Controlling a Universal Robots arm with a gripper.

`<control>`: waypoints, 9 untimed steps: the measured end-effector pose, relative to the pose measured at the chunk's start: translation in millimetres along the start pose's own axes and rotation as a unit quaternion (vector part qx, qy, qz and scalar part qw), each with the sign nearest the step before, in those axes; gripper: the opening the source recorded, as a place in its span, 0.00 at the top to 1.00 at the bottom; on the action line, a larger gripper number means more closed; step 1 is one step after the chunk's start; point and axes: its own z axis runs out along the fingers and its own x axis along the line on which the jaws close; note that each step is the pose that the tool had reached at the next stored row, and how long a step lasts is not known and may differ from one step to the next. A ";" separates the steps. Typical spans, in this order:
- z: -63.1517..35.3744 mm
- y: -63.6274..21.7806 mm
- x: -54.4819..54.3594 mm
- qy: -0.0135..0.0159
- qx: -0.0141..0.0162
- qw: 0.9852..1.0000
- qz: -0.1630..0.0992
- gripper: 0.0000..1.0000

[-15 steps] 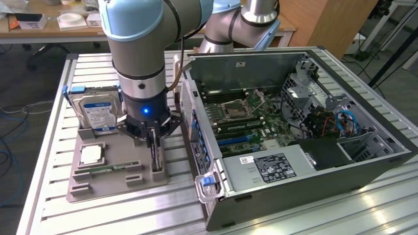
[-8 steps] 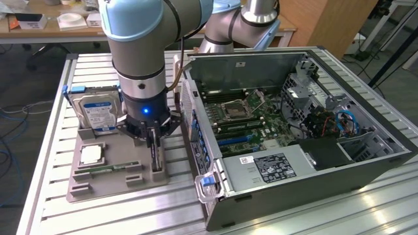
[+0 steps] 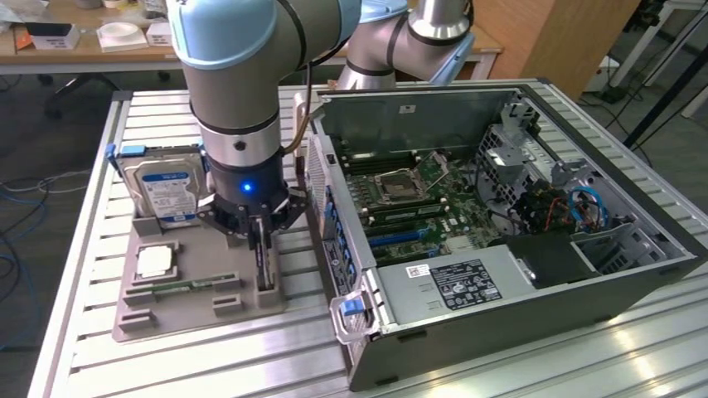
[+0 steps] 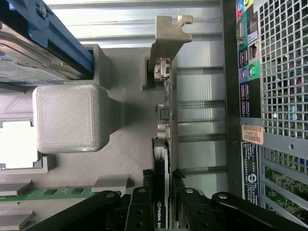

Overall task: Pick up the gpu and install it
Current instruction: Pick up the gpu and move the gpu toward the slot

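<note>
Pincer (image 3: 261, 225) opening around gpu (image 3: 264, 267) top edge. Card stands on edge in grey holder (image 3: 177, 319) slot, likely so the edge is graspable. Bracket (image 4: 168, 41) at holder's far end.

Robotics lab: slatted aluminium workbench (image 3: 155, 124), opened PC tower (image 3: 443, 124), cluttered desks (image 3: 83, 53) behind

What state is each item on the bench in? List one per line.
gpu: standing on edge in the holder slot, between the jaws of the end effector.
end effector: opening around the gpu.
computer case: lying on its side, open.
hard drive: upright in the holder.
memory stick: on edge in the holder.
</note>
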 end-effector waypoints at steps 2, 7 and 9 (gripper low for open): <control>-1.2 0.0 0.0 0.000 0.000 1.000 0.000 0.74; -4.6 0.2 -0.1 0.000 0.000 1.000 0.000 0.74; -6.2 0.3 -0.1 0.000 0.000 1.000 0.000 0.74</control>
